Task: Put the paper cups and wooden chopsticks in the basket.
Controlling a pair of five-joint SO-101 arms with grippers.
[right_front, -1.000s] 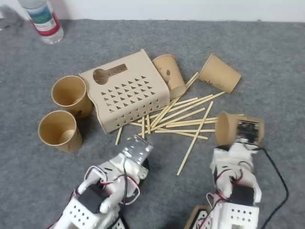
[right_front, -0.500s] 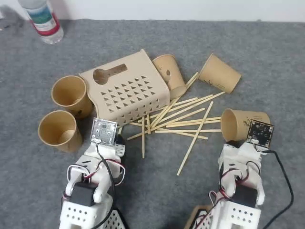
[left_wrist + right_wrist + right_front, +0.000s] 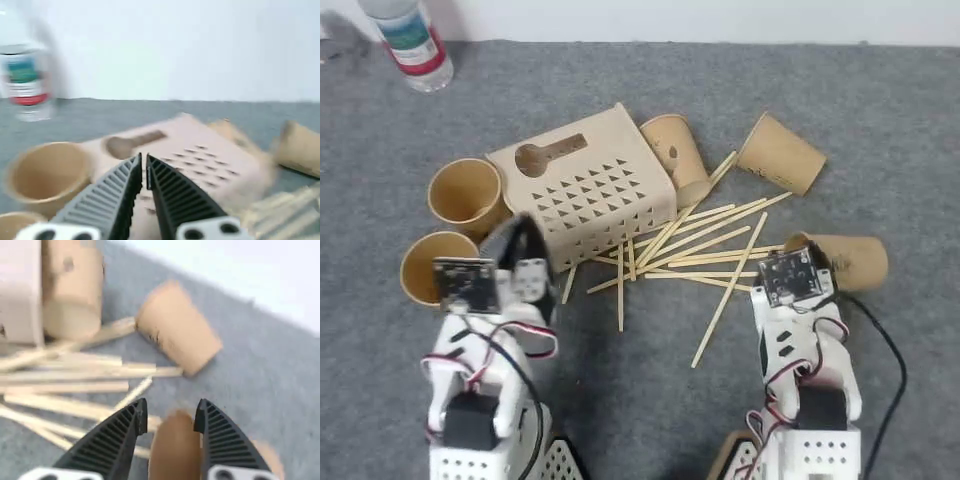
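The beige perforated basket (image 3: pixel 582 190) (image 3: pixel 200 155) lies upside down in the middle of the carpet. Two paper cups stand upright to its left, one (image 3: pixel 465 195) (image 3: pixel 47 170) farther back and one (image 3: pixel 425 265) nearer. Three more cups lie on their sides (image 3: pixel 675 155) (image 3: pixel 780 152) (image 3: pixel 850 260). Wooden chopsticks (image 3: pixel 695 245) (image 3: pixel 75 375) are scattered between them. My left gripper (image 3: pixel 525 232) (image 3: pixel 145 161) is shut and empty, at the basket's near left corner. My right gripper (image 3: pixel 795 258) (image 3: pixel 169 415) is open over the mouth end of the near right cup (image 3: pixel 175 450).
A plastic water bottle (image 3: pixel 410 40) (image 3: pixel 25 82) stands at the far left by the white wall. Bare grey carpet stretches along the right side and between the two arm bases.
The left arm swung left and forward, up to the basket's left corner and the near upright cup. The right arm rose and moved forward; the cup near it still lies on its side.
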